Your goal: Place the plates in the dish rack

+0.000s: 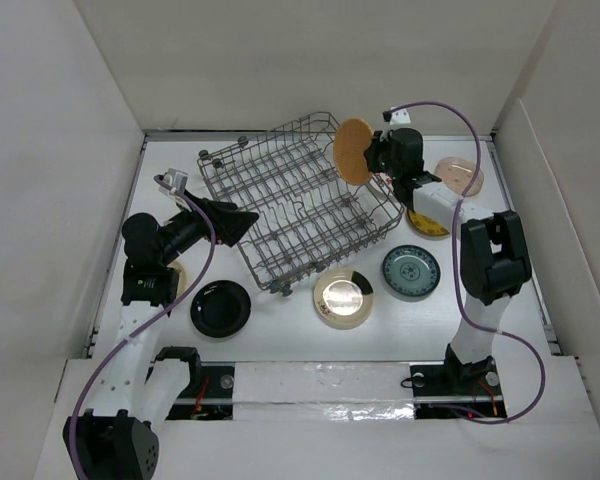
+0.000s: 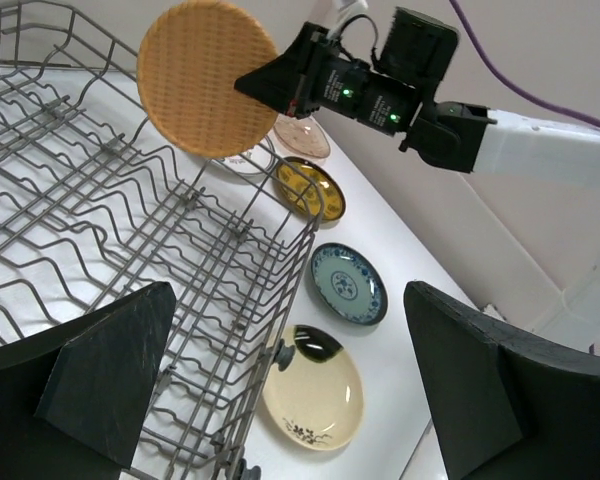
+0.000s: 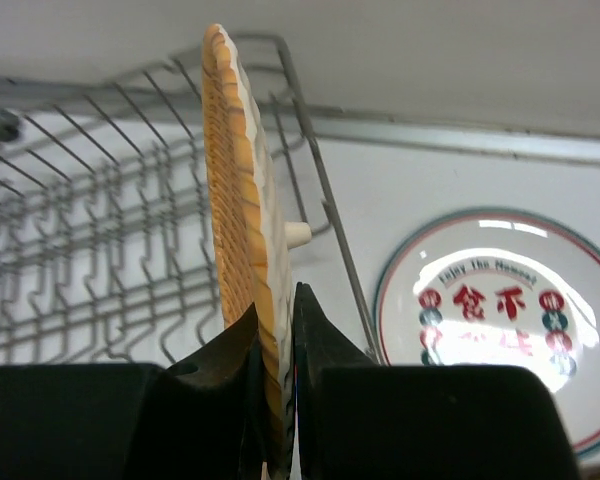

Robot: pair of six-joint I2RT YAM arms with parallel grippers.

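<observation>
The grey wire dish rack [image 1: 298, 195] sits askew mid-table and holds no plates. My right gripper [image 1: 377, 157] is shut on the orange-brown plate [image 1: 353, 150], holding it upright on edge above the rack's far right corner. In the right wrist view the fingertips [image 3: 315, 335] pinch the plate's rim [image 3: 235, 180]. My left gripper [image 1: 238, 222] is open and empty at the rack's left side; in its wrist view the jaws stand wide apart over the rack's edge [image 2: 130, 220]. The cream [image 1: 343, 297], teal [image 1: 411, 271] and black [image 1: 221, 307] plates lie flat in front of the rack.
A yellow patterned plate [image 1: 427, 224] lies partly under the right arm, with a pale pink plate [image 1: 460, 175] behind it. A white plate with red marks [image 3: 500, 320] lies beside the rack below the right gripper. White walls enclose the table on three sides.
</observation>
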